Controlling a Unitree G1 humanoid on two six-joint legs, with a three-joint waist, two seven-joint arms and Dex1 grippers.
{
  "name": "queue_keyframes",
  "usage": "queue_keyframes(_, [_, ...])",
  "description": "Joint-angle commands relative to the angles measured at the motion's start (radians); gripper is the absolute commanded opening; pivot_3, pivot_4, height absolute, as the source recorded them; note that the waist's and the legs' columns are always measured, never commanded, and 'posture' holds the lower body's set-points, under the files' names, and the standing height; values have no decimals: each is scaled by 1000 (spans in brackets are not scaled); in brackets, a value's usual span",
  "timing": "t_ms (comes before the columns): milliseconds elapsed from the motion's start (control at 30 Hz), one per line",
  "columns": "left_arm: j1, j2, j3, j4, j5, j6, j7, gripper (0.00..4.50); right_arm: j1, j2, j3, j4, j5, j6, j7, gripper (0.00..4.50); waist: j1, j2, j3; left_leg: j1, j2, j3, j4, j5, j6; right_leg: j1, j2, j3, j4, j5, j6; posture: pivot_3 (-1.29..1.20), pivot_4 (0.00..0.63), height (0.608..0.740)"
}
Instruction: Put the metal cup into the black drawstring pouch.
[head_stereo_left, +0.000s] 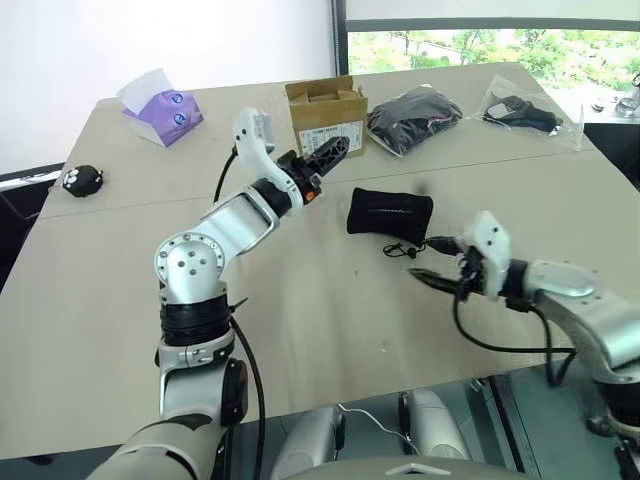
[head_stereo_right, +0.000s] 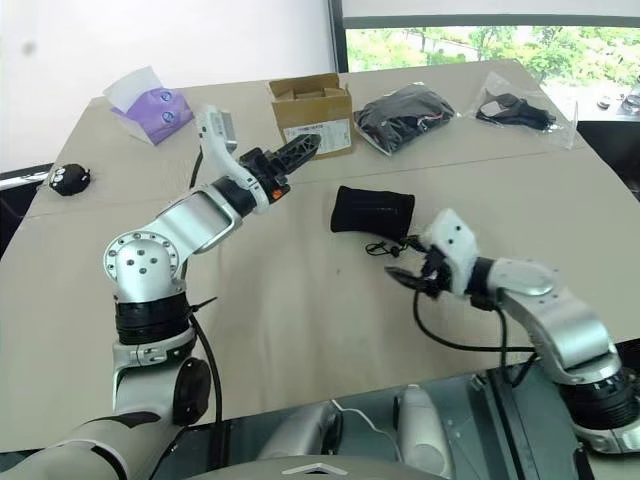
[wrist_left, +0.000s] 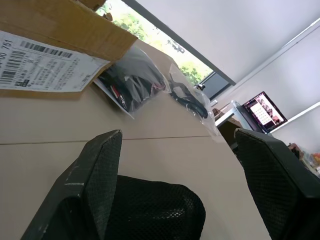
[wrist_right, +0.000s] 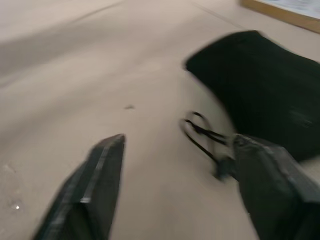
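black drawstring pouch (wrist_right: 265, 110) on table (wrist_right: 75, 75), cords (wrist_right: 202, 132), right pincer (wrist_right: 175, 185) spread

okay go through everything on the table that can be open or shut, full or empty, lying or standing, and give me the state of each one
black drawstring pouch: lying on its side, bulging, cords loose on the table
cardboard box: upright, top flaps open
tissue pack: tissue sticking out the top
left gripper: open, empty
right gripper: open, empty, by the cords

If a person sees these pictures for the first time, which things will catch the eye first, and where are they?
First, the black drawstring pouch lying bulging in the middle of the table, cords trailing toward the right pincer, which is open and low beside them. The left pincer, also open, is raised on the pouch's other side, in front of the cardboard box. A purple tissue pack brightens the far left corner.
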Motion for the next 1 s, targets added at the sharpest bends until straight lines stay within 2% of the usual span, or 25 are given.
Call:
queue_keyframes(33, [-16,11,23,-36,0,-3,2,3712,-71,14,60,57,-117,-102,-4,3364,4,0,0,0,0,0,0,0,0,0,0,0,-1,0,0,0,150,740])
queue_keyframes(167, [-16,13,30,-46,1,-7,16,3712,-130,50,98,159,-183,-161,4,3364,14,0,0,0,0,0,0,0,0,0,0,-1,-1,0,1,0,150,740])
queue_keyframes(467, [-3,6,64,-85,-24,-13,70,3712,-162,98,152,341,-294,-279,36,3364,15,0,0,0,0,0,0,0,0,0,0,-1,-1,0,1,0,150,740])
queue_keyframes(567, [-4,10,68,-89,-30,-14,79,3712,-169,116,147,369,-314,-305,31,2626,15,0,0,0,0,0,0,0,0,0,0,-1,-1,0,1,0,150,740])
queue_keyframes(733, [-2,12,65,-87,-31,-13,86,3712,-174,136,133,378,-343,-342,24,113,15,0,0,-1,0,0,0,0,0,0,0,-1,-1,0,1,0,150,740])
queue_keyframes(867, [-7,9,62,-81,-35,-12,92,3712,-168,135,103,356,-338,-363,25,48,15,0,0,-1,0,0,0,0,0,0,0,-1,-1,0,1,0,150,740])
queue_keyframes(1000, [-7,17,44,-80,-23,-2,73,3712,-217,226,-53,269,-144,-260,2,48,12,0,0,-1,0,0,0,0,0,0,0,0,-1,0,1,0,150,740])
